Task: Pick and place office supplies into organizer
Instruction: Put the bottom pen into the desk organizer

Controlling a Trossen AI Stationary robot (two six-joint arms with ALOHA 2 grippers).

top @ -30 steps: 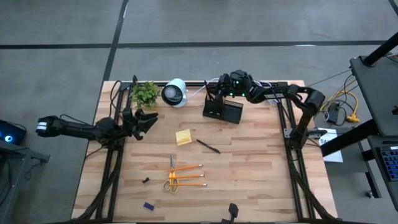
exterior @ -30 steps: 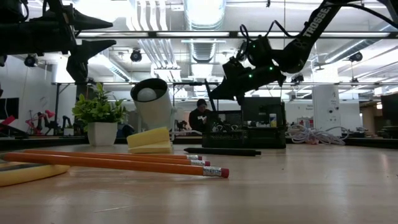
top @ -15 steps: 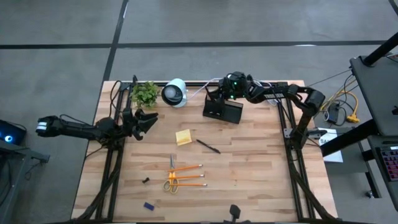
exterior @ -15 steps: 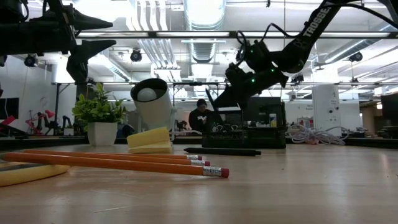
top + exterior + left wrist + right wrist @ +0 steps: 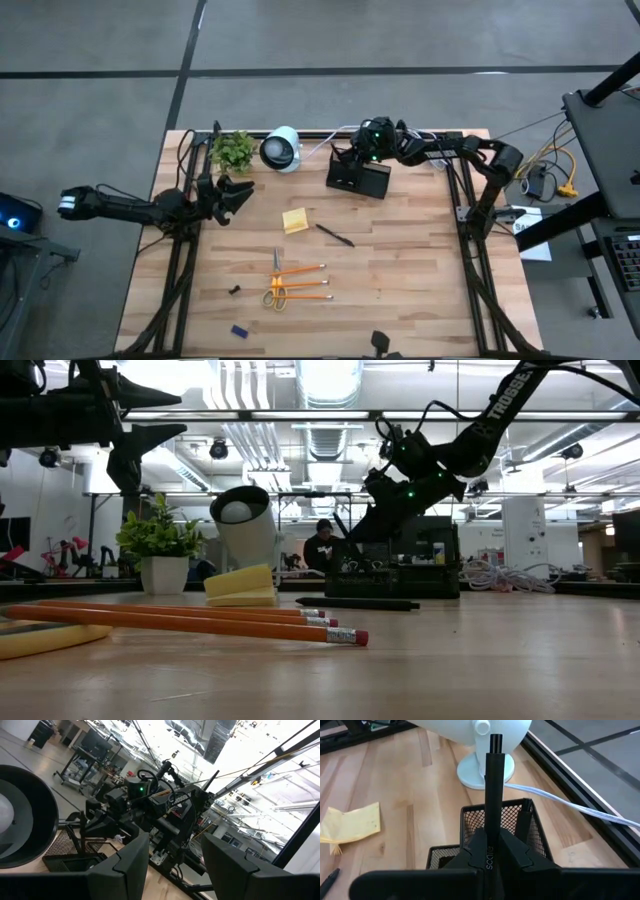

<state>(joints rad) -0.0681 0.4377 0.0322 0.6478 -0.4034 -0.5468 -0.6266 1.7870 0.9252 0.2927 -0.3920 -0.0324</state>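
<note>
Small blue piece (image 5: 239, 330) near worktop (image 5: 420, 290) front edge, too small to identify. Left gripper (image 5: 232, 196) hangs open by the left edge. Right gripper (image 5: 487, 851) clamps a black pen (image 5: 492, 795) over the organizer (image 5: 495, 827) at the back edge; pen's lower end hidden.

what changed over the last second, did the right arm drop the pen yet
Not yet. The right gripper is still shut on the black pen; over the last second it shifted slightly left and tilted lower over the organizer, pen tip toward the mesh cup. The left gripper stayed parked, open, near the plant. Sticky-note pad, pencils, scissors and second pen did not move.
</note>
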